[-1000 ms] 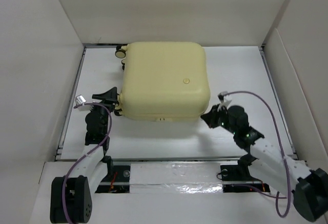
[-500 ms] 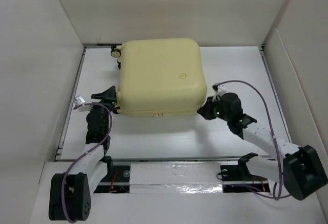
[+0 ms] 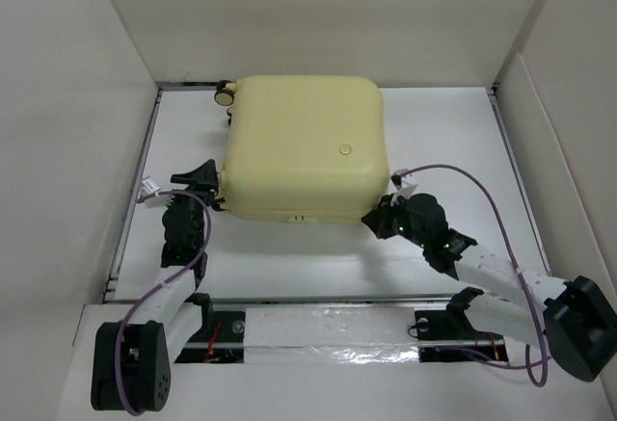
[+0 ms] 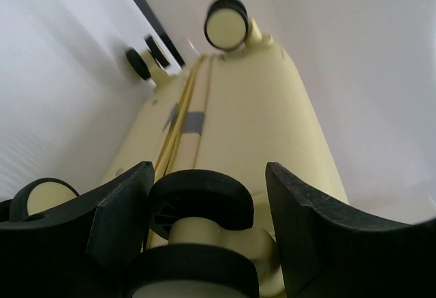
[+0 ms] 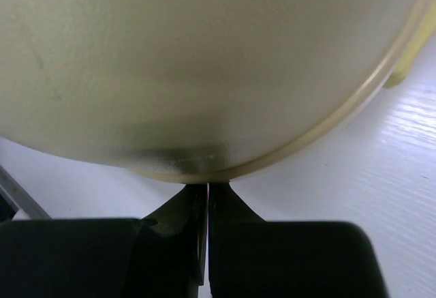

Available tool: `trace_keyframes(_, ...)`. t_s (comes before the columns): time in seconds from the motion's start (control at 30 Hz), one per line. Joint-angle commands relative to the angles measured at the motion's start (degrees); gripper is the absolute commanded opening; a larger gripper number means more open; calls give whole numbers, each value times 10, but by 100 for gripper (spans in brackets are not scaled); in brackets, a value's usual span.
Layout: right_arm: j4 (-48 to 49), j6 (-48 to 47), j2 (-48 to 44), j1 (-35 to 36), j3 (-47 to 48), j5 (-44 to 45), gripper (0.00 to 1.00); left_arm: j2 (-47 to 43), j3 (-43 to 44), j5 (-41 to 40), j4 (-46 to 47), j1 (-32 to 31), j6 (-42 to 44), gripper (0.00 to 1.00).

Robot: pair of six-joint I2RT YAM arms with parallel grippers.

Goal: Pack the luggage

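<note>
1. Between the fingers of my left tool (image 4: 204, 199) sits a black wheel (image 4: 201, 206) of the luggage (image 3: 304, 146). The fingers are spread to either side of it, and I cannot tell whether either pad actually touches.
2. Ahead of that tool the closed pale yellow case lies flat on the desk (image 3: 434, 132), its side running away towards a far wheel (image 4: 226, 24).
3. My right tool (image 3: 378, 217) is pressed together and carries nothing. Its tips meet the rounded near corner of the shell just above them, right at the pale seam (image 5: 368, 93).
4. I read this step as nudging the closed case into position, with the right tool pushing and the left acting as a stop.
5. To do it well, I would push slowly with the right tips held on the seam line. The shell curves away above and below, so a tip could ride up or slip under.
6. I would leave the left fingers apart as a fence rather than squeeze — that wheel looks likely to swivel.
7. The main risk I see is the case pivoting about the fenced wheel, so short pushes with a check of both wrist views suit best.
</note>
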Motion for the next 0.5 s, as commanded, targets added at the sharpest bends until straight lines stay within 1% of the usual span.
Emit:
trace_keyframes(0.0,97,13,55,93,114,-101,0,4,6,108,-10,-31,25,0)
trace_keyframes(0.07,83,8,49,93,126,-85,0,-17,5,102,-30,-31,31,0)
trace_keyframes(0.13,82,11,39,104,122,-75,0,-24,1,96,-30,-31,35,0)
trace_keyframes(0.2,76,14,38,131,120,-35,0,-17,-2,97,-20,-46,35,0)
trace_keyframes(0.23,73,14,38,131,119,-15,0,-14,-3,98,-16,-46,33,0)
trace_keyframes(0.27,63,12,29,131,115,27,0,-9,-4,98,-10,-46,31,0)
trace_keyframes(0.33,47,2,4,107,106,45,0,-7,-3,103,-9,-46,30,0)
trace_keyframes(0.37,19,-12,-9,100,107,55,0,-8,-3,103,-9,-46,30,0)
trace_keyframes(0.43,-11,-24,-32,87,116,52,0,-9,12,98,-17,-46,41,0)
trace_keyframes(0.47,-39,-28,-34,87,119,43,0,-12,26,82,-59,-46,48,0)
